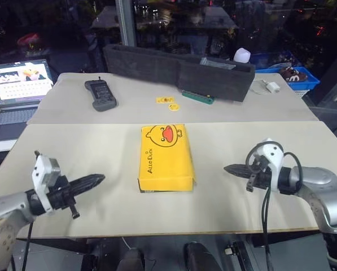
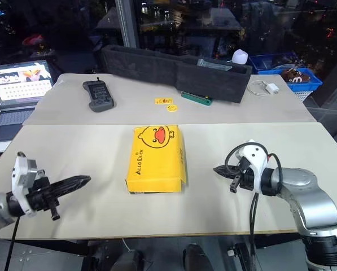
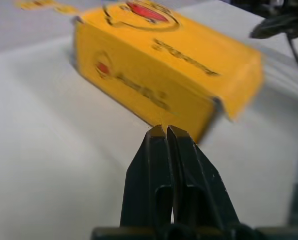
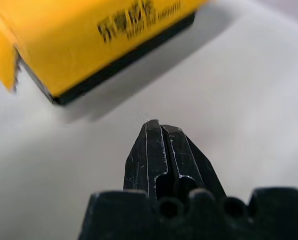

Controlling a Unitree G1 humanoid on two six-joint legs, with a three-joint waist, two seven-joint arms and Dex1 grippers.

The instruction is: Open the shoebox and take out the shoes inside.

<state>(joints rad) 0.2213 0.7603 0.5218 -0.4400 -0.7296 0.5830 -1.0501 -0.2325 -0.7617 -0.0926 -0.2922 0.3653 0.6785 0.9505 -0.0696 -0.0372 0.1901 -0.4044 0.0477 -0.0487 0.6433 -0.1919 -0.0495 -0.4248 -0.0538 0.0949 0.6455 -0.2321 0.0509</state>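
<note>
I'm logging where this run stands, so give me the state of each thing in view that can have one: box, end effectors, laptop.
shoebox: lid closed, flat on the table, nothing touching it.
left end effector: shut, empty, apart from the box, on the box's left.
right end effector: shut, empty, apart from the box, on the box's right.
laptop: open, screen lit.

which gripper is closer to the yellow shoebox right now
The right, by a small margin. The right gripper hangs shut off the shoebox's right side; the left gripper hangs shut off its left side, a little farther away. Neither touches it.
</note>
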